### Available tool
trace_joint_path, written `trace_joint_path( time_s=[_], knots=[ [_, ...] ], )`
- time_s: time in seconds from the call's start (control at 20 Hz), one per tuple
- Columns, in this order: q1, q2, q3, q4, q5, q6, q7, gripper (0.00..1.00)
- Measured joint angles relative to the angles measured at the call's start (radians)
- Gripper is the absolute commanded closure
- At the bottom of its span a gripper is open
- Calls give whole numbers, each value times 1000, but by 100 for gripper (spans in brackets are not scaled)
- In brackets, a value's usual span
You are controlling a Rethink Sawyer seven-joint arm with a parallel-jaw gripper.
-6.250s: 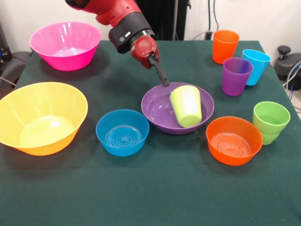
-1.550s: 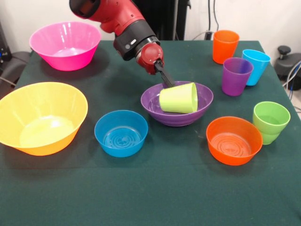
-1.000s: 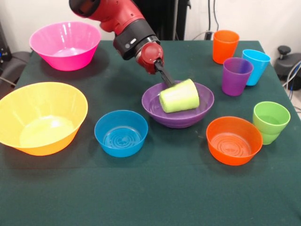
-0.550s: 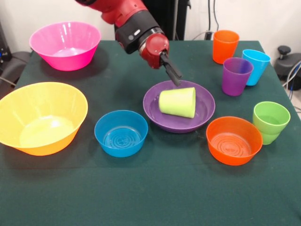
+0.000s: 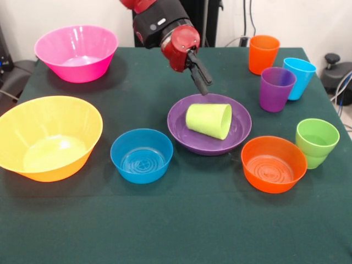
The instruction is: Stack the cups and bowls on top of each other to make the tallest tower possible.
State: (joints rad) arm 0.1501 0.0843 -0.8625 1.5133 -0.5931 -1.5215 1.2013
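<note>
Pincer (image 5: 202,82) hangs above the worktop (image 5: 181,220), holding nothing; its tips are apart. Lime-yellow cup (image 5: 209,120) lies on its side in the wide purple bowl (image 5: 181,127), just below the pincer, not touching it. Small blue bowl (image 5: 142,155) sits lower left of the pincer, small orange bowl (image 5: 273,163) lower right, both apart from the purple bowl.

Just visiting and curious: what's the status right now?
Gripper above the purple bowl, holding nothing. Lime-yellow cup on its side in that bowl. No tower yet. Nothing in the way.
</note>
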Motion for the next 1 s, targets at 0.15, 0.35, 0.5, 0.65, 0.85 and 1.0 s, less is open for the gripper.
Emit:
trace_joint_path(
  time_s=[0.15, 0.35, 0.5, 0.65, 0.85, 1.0],
  knots=[
    [0, -11, -4, 0, -1, 34, 5, 0],
    [2, -22, -9, 0, -2, 121, 27, 0],
    [20, -23, -21, 0, -19, 279, 63, 0],
    [67, -21, -30, -5, -93, 463, 106, 0],
    [140, -22, -29, -17, -241, 686, 186, 0],
    [174, -29, -24, -21, -331, 789, 247, 0]
  ],
)
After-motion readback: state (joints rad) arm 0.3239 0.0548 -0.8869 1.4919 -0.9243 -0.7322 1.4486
